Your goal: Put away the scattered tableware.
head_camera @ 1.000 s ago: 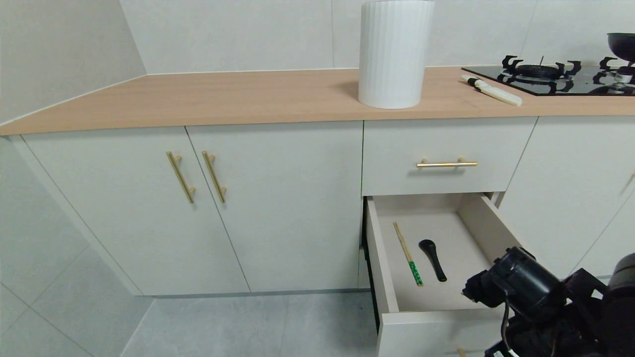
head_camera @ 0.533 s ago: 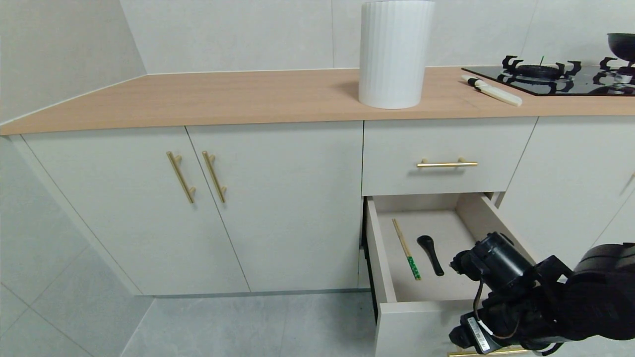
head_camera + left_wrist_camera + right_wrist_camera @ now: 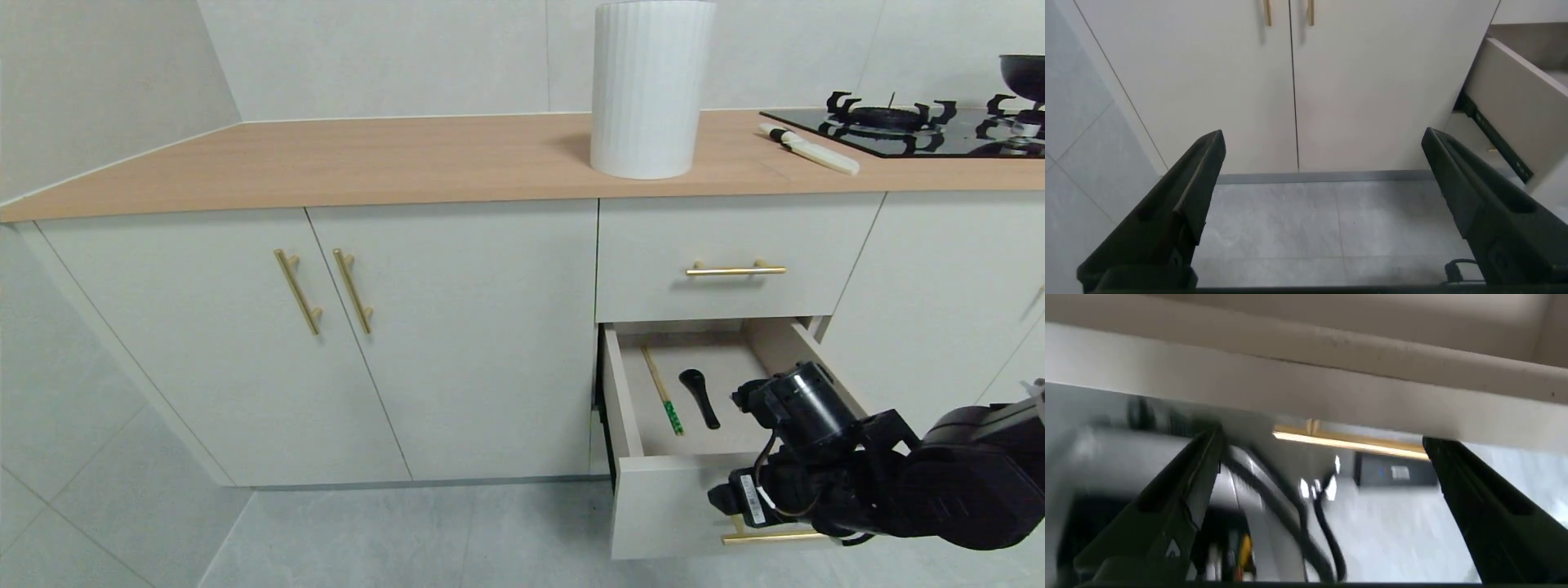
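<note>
Cabinet drawer (image 3: 669,506) ajar, right tool (image 3: 1319,498) near

Head camera looks down at pale cabinet doors (image 3: 326,343) and a half-open pale drawer (image 3: 669,506); low left wrist camera shares both; right wrist camera hugs that drawer's front

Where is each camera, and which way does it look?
Head: high, looking down at counter and open drawer; right arm shows.
Left wrist: low, facing cupboard doors and floor; open left gripper shows.
Right wrist: close to the drawer front, facing its handle; open right gripper shows.
Head and left wrist both see the drawer.
</note>
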